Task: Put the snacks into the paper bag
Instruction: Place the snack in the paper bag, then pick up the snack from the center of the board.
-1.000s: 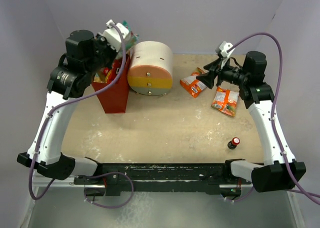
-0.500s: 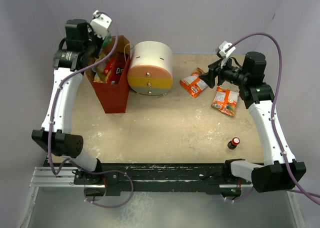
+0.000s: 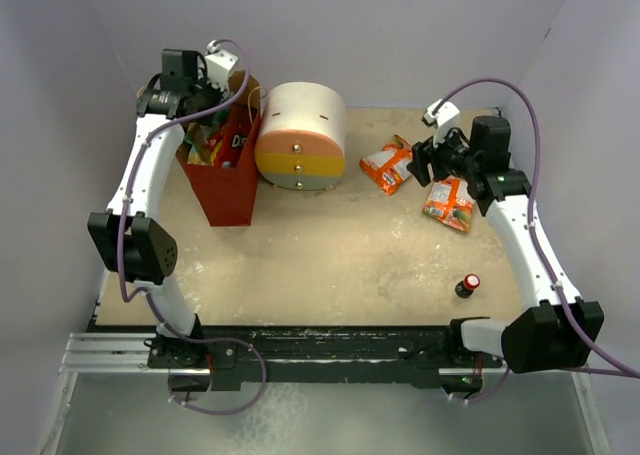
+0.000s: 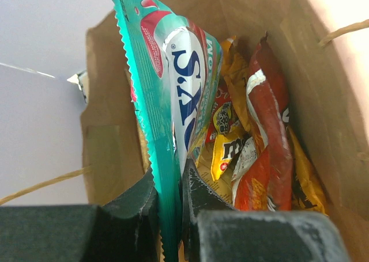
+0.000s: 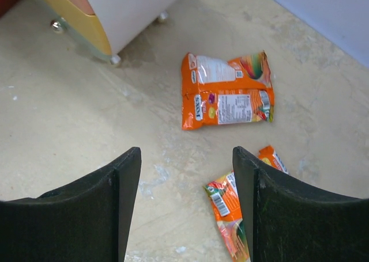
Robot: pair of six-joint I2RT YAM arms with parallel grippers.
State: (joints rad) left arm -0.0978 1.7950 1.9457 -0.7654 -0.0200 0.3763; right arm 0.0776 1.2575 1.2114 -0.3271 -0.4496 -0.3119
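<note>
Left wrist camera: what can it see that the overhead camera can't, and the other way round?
Only the left wrist view shows the left pincer shut on a teal packet at the bag's opening, and a yellow M&M's packet deeper inside. Only the overhead view shows the round drawer unit, an orange packet and a second orange packet lying on the table, and a small red-capped bottle. Both show the paper bag with a red chip bag inside.

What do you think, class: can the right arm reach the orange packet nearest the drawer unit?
Probably yes: the open right hand hovers well above the orange packet, which lies flat on the table with nothing between them.
</note>
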